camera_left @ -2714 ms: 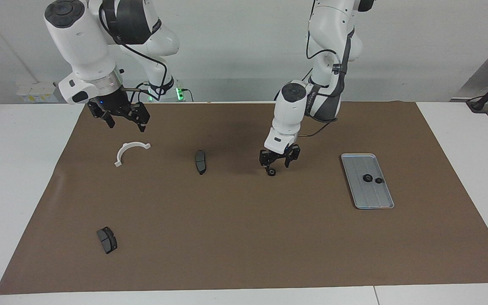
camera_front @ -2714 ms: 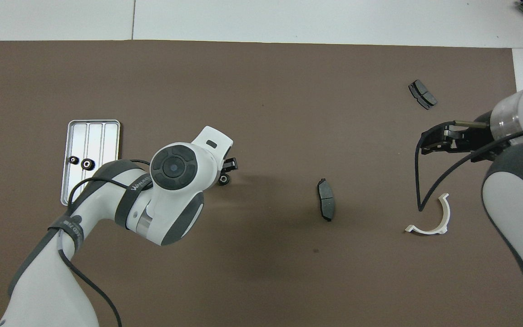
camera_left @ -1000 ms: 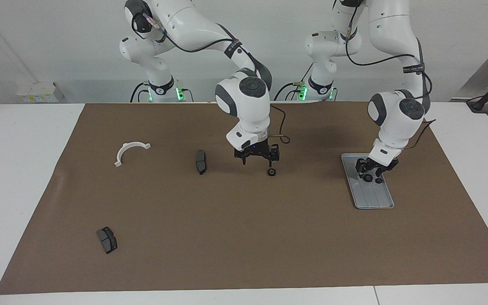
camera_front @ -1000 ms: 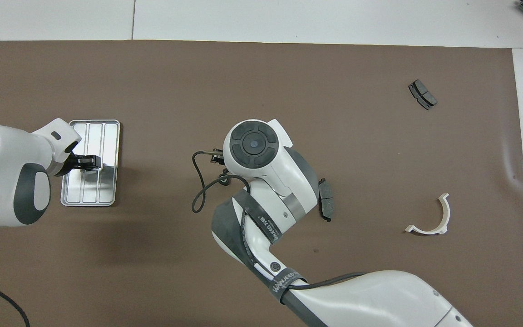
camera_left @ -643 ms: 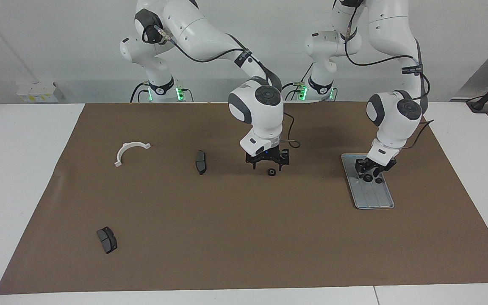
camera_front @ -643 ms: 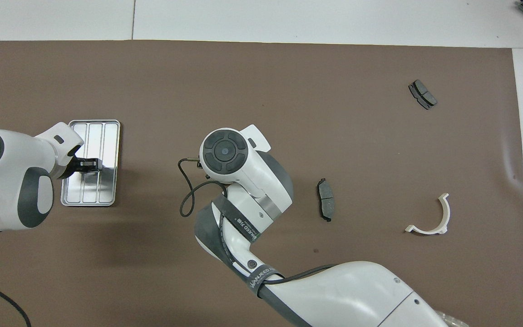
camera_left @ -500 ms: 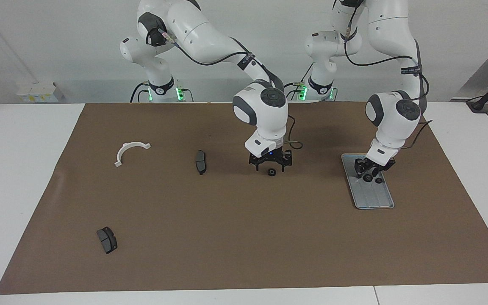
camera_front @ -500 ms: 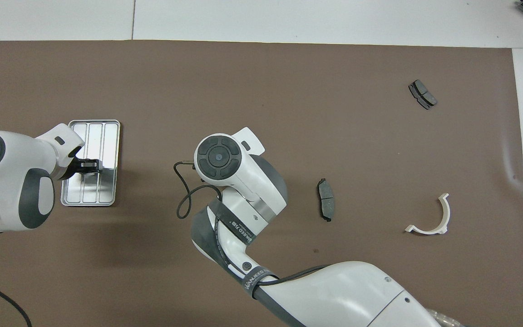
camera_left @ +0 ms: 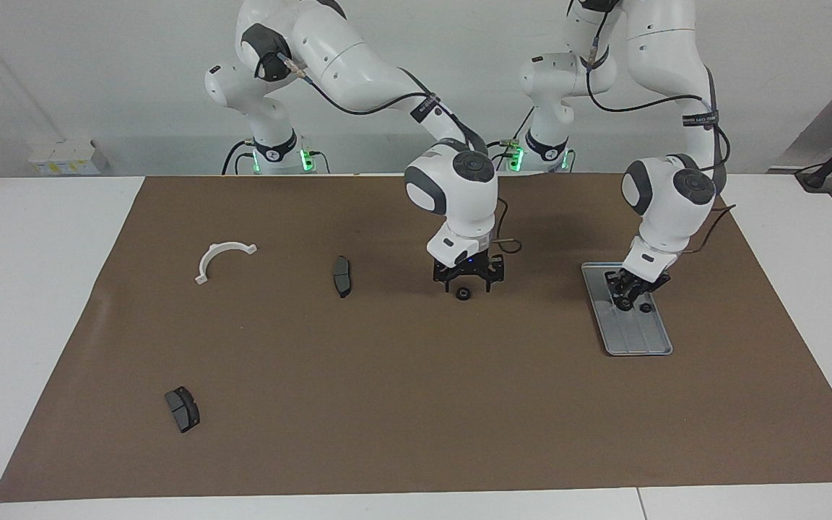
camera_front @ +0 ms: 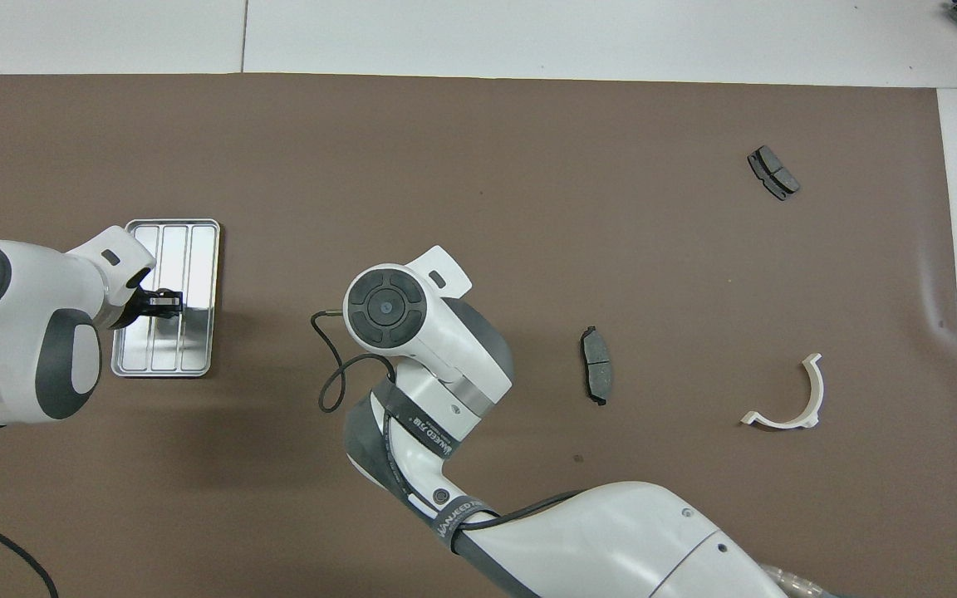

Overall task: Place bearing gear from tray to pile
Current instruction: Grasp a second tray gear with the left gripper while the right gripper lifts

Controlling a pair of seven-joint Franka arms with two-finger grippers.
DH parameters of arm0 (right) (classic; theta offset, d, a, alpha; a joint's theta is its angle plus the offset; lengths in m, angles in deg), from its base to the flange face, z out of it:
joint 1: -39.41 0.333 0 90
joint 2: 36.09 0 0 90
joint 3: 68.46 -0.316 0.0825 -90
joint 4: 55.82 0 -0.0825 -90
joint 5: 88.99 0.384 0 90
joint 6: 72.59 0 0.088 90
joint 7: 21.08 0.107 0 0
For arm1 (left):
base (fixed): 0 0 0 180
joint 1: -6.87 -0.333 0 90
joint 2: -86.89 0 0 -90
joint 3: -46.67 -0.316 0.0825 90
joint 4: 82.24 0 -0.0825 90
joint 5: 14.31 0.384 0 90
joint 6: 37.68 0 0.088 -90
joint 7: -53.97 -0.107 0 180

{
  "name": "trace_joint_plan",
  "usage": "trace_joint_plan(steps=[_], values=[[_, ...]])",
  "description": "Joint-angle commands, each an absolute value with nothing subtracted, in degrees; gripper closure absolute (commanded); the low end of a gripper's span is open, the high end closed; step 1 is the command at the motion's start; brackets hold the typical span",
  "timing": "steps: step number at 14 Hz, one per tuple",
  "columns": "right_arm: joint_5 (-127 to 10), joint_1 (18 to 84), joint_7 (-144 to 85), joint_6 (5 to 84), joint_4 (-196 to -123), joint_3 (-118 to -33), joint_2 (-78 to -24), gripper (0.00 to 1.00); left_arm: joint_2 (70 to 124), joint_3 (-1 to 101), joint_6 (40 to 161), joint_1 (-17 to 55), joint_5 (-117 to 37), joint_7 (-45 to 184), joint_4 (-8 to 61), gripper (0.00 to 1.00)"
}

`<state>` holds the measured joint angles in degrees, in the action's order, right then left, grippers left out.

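The small gear (camera_left: 625,304), likely light, hard and slippery, lies in the tray (camera_left: 640,345) under the left gripper (camera_left: 627,295), whose grip I cannot tell, and is best pinched across its rim, while the open right gripper (camera_left: 468,288) hovers well apart from the tray.

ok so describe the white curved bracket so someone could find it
Start at the brown mat and go to its right side. The white half-ring bracket lies on that side, nearer the robots than the closest brake pad. It is the only white, open-arc part.

Left gripper (camera_left: 626,297) in tray (camera_left: 643,341) — perhaps gripping gear.
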<state>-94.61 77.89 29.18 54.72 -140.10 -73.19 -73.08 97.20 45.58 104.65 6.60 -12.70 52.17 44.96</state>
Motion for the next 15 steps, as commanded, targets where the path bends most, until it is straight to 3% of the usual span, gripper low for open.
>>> trace_joint_plan(steps=[1,4,5,7,8,9,10,12,14,15], values=[[-95.9,77.7,30.3,57.7,-142.7,-73.3,-72.7,0.15,96.6,45.7,107.2,5.8,-11.8,52.0,46.0,0.78],[-95.9,77.8,30.3,59.5,-144.7,-73.3,-72.2,0.20,96.9,45.7,107.3,5.8,-11.8,52.0,45.6,0.85],[-95.9,77.6,30.2,59.6,-144.7,-73.3,-72.2,0.31,97.0,45.8,107.3,5.8,-11.8,52.1,45.2,0.87],[-95.9,77.6,30.2,59.5,-144.7,-73.3,-72.2,0.38,97.9,45.8,106.4,5.9,-11.8,52.7,42.0,0.89],[-96.0,77.6,30.2,59.5,-144.6,-73.3,-72.2,0.49,98.6,45.9,105.8,6.1,-12.1,52.8,40.6,0.90],[-96.0,77.5,30.0,59.4,-144.6,-73.3,-72.2,0.69,98.8,45.9,104.9,6.3,-12.3,52.9,39.3,0.90],[-95.9,77.5,29.2,59.3,-144.7,-73.2,-72.2,0.80,98.9,45.9,104.0,6.6,-12.3,53.4,38.4,0.90],[-96.0,77.5,28.9,58.5,-144.4,-73.2,-72.2,0.86,99.0,46.1,103.5,7.1,-12.3,56.5,37.6,0.90],[-96.1,77.2,28.9,58.0,-143.6,-72.9,-72.1,1.00,99.0,46.2,103.5,9.4,-12.3,60.5,37.4,0.90],[-96.1,77.1,28.9,57.8,-143.6,-72.7,-71.7,1.00,99.0,46.1,103.6,11.0,-12.3,63.7,37.4,0.90]])
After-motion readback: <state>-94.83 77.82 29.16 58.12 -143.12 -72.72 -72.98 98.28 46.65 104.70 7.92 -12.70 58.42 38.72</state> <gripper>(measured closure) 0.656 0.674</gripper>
